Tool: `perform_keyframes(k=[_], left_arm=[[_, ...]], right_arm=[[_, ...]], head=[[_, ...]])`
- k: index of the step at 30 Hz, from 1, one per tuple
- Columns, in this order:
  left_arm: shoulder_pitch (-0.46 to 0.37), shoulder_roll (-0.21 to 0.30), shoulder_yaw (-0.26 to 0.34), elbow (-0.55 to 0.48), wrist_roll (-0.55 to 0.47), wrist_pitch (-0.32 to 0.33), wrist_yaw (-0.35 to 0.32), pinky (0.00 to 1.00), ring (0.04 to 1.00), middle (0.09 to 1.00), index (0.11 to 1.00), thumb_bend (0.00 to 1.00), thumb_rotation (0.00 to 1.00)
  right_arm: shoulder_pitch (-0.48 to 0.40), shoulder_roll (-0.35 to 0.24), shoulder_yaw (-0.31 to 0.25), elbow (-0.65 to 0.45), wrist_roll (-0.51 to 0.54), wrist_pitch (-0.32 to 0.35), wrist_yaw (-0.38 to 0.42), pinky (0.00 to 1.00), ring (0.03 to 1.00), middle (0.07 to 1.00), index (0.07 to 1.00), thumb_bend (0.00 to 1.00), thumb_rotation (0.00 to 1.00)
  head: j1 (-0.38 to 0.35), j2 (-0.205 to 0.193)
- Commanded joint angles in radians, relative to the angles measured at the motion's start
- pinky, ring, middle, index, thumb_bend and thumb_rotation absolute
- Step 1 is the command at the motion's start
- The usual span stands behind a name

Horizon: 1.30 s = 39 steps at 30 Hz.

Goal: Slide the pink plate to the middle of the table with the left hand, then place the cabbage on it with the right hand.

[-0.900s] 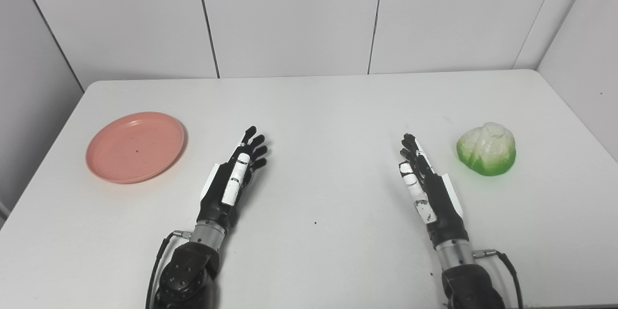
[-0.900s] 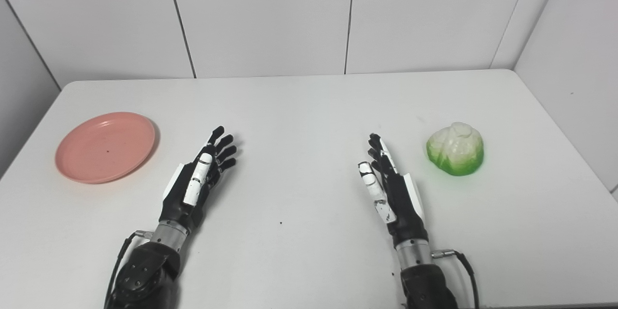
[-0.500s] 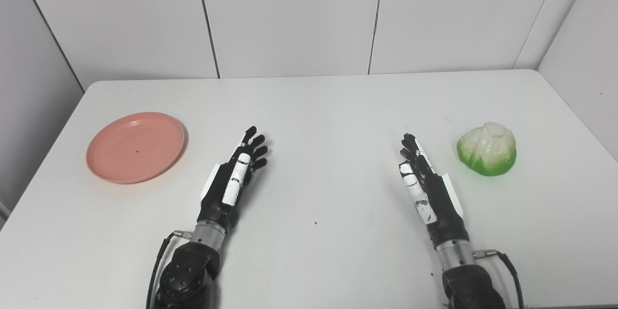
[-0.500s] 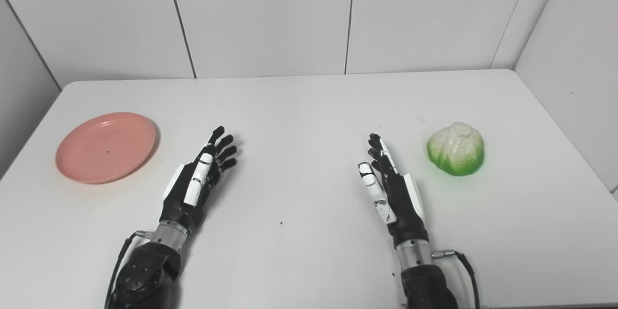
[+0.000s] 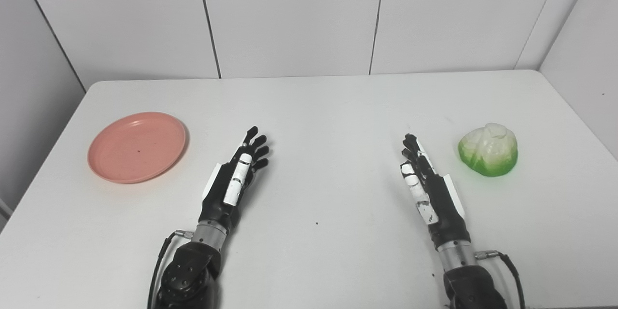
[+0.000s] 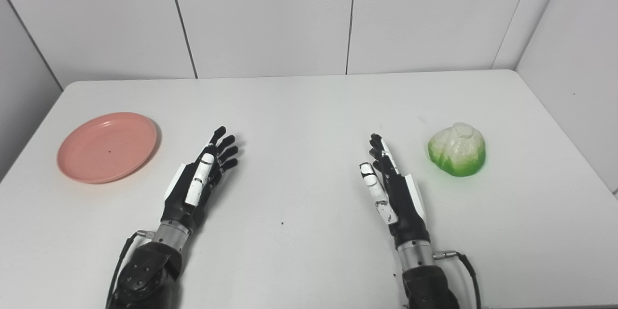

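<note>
Left eye view: I see the round pink plastic plate at the white bench's left edge, left of my open, empty left robot hand, the nearer one. Right robot hand: open, empty. The green-white cabbage lies to its right.

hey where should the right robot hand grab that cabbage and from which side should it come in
Probably from above, wrapping the cabbage across its rounded white top with the fingers spread over the green flanks. It sits low and dome-shaped on the table, to the right of the open right robot hand, with open space all around it.
</note>
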State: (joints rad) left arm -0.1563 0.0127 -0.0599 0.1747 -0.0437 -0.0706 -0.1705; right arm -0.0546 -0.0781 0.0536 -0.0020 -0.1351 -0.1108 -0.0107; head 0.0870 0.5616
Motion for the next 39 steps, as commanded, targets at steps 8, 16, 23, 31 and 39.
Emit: perform_keyframes(k=[8, 16, 23, 31, 39], left_arm=[[0.041, -0.066, -0.03, 0.124, 0.042, -0.014, 0.049, 0.93, 0.935, 0.955, 0.96, 0.46, 1.0], [0.026, -0.091, -0.051, 0.162, 0.091, -0.04, 0.084, 0.91, 0.936, 0.954, 0.959, 0.47, 1.0], [0.017, -0.104, -0.053, 0.177, 0.106, -0.045, 0.097, 0.91, 0.938, 0.952, 0.958, 0.45, 1.0], [0.014, -0.098, -0.052, 0.183, 0.099, -0.056, 0.09, 0.92, 0.941, 0.956, 0.961, 0.46, 1.0], [0.025, -0.093, -0.045, 0.156, 0.087, -0.04, 0.083, 0.92, 0.941, 0.957, 0.964, 0.46, 1.0]], right_arm=[[-0.003, -0.075, -0.033, 0.146, 0.073, -0.133, 0.036, 0.99, 0.96, 0.963, 0.968, 0.35, 1.0], [-0.013, -0.098, -0.048, 0.179, 0.105, -0.144, 0.054, 0.97, 0.961, 0.97, 0.969, 0.37, 1.0], [-0.018, -0.1, -0.055, 0.19, 0.122, -0.153, 0.067, 0.99, 0.974, 0.981, 0.977, 0.37, 1.0], [-0.016, -0.094, -0.057, 0.175, 0.137, -0.133, 0.079, 1.0, 0.982, 0.986, 0.983, 0.34, 1.0], [-0.022, -0.091, -0.053, 0.18, 0.117, -0.147, 0.075, 0.99, 0.975, 0.98, 0.98, 0.32, 1.0]], head=[[0.158, -0.056], [0.241, -0.091], [0.261, -0.102], [0.272, -0.099], [0.262, -0.099]])
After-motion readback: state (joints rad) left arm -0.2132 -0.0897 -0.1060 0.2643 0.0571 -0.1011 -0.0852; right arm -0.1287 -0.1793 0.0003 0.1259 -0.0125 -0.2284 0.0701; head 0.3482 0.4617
